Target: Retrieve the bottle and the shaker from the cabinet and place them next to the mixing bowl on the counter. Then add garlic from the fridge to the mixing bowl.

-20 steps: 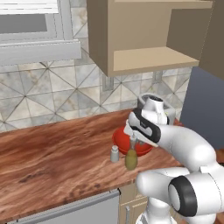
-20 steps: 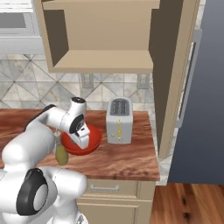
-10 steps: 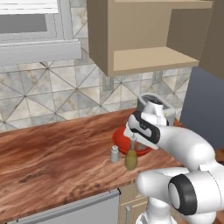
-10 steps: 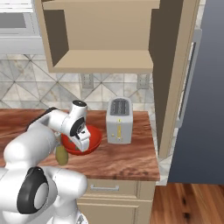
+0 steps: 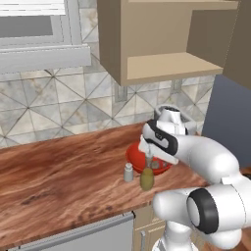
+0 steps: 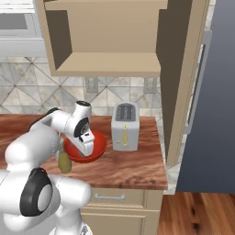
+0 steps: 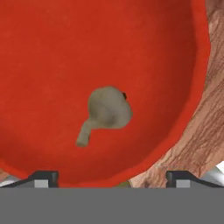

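Observation:
The red mixing bowl [image 5: 132, 156] [image 6: 98, 145] stands on the counter [image 5: 59, 181]. My gripper [image 5: 155, 158] [image 6: 85, 148] hangs just above its inside, open, with nothing between the fingers. In the hand view the gripper [image 7: 110, 177] looks straight down at a pale garlic bulb [image 7: 107, 109], which lies loose on the floor of the bowl [image 7: 65, 43]. The olive-yellow bottle [image 5: 146, 175] [image 6: 64, 161] stands upright at the bowl's front edge. The small grey shaker [image 5: 128, 172] is beside the bottle, to its left. The cabinet [image 5: 162, 44] [image 6: 105, 41] hangs open above.
A silver toaster [image 6: 125, 126] stands right of the bowl, near the counter's end. A tall tan panel [image 6: 176, 92] and the grey fridge [image 6: 215, 114] rise beyond it. To the left, bare wood-grain counter stretches under the window [image 5: 34, 29].
The jaws went from shut to open over the bowl, and the garlic now lies free inside it. The hand shifted slightly; the bottle and shaker stayed put.

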